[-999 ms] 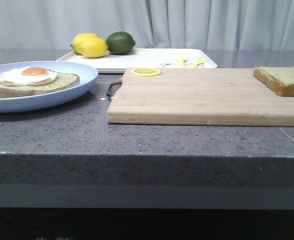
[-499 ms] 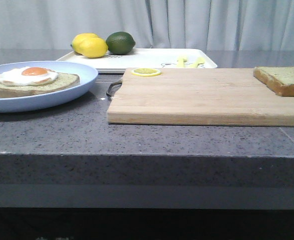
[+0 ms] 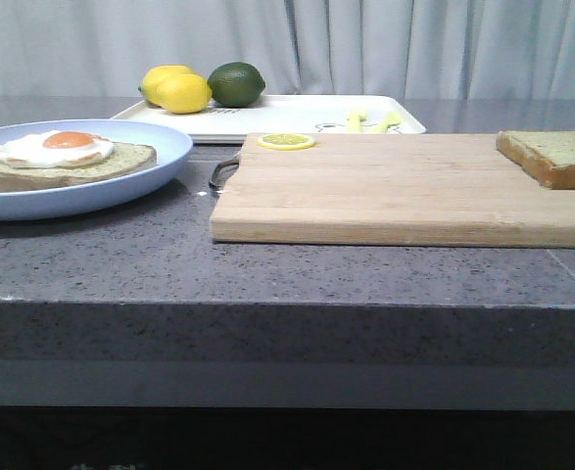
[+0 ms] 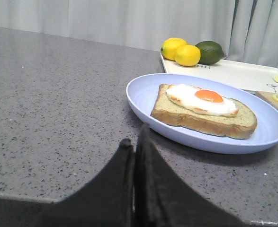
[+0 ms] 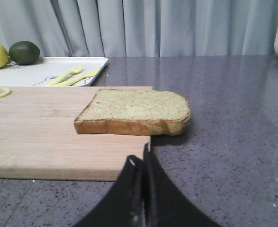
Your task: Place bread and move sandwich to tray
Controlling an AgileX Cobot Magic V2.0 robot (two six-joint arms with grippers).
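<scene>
The bread (image 3: 559, 157) (image 5: 135, 112), greenish-tan with a brown crust, lies on the cutting board's right end, overhanging its edge. The sandwich (image 3: 62, 159) (image 4: 202, 109), one brown-crusted slice topped with a fried egg, rests on the pale-blue plate (image 3: 120, 186) (image 4: 143, 97) at the left. The white tray (image 3: 297, 113) (image 4: 233, 73) stands behind them. My left gripper (image 4: 134, 139) is shut and empty, low over the counter just short of the plate. My right gripper (image 5: 139, 158) is shut and empty, near the board's corner in front of the bread. Neither gripper shows in the front view.
A pale wooden cutting board (image 3: 405, 191) (image 5: 44, 132) with a lemon slice (image 3: 286, 141) fills the middle. On the tray sit two lemons (image 3: 174, 90), a lime (image 3: 235, 83) and yellow-green cutlery (image 3: 370, 121). Grey curtains hang behind the dark speckled counter (image 3: 267, 284).
</scene>
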